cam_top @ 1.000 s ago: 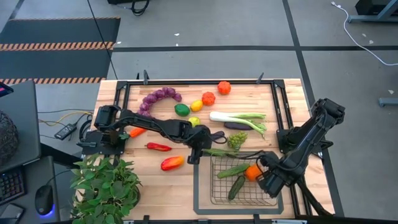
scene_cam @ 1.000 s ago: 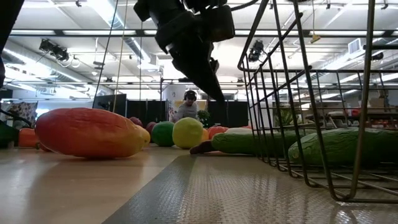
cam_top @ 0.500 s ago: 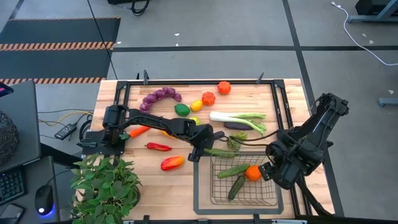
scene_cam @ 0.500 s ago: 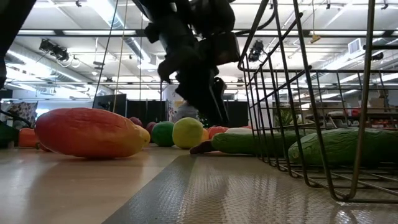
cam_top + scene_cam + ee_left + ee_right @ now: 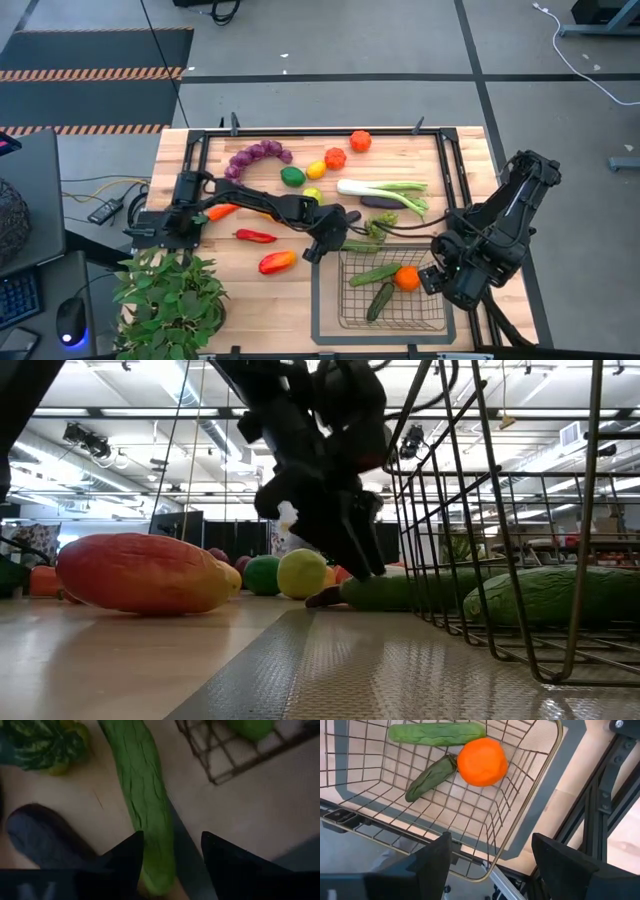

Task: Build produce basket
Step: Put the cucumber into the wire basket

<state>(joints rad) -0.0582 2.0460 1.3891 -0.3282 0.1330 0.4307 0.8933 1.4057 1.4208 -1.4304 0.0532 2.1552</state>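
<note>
Basket (image 5: 330, 318) at the table's front, right of centre: dark wire mesh on a wide flat frame, holding two green cucumbers and an orange tomato (image 5: 482, 761).
Left gripper (image 5: 172, 852), jaws spread, straddles a cucumber (image 5: 142, 802) on the wood just behind the basket, perhaps touching. Right gripper (image 5: 490, 865), released, hovers beside the basket's right wall.

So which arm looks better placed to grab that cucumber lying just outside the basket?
The left. Its left gripper has open fingers either side of the cucumber beside the basket. The right gripper is open and empty at the basket's far side.
</note>
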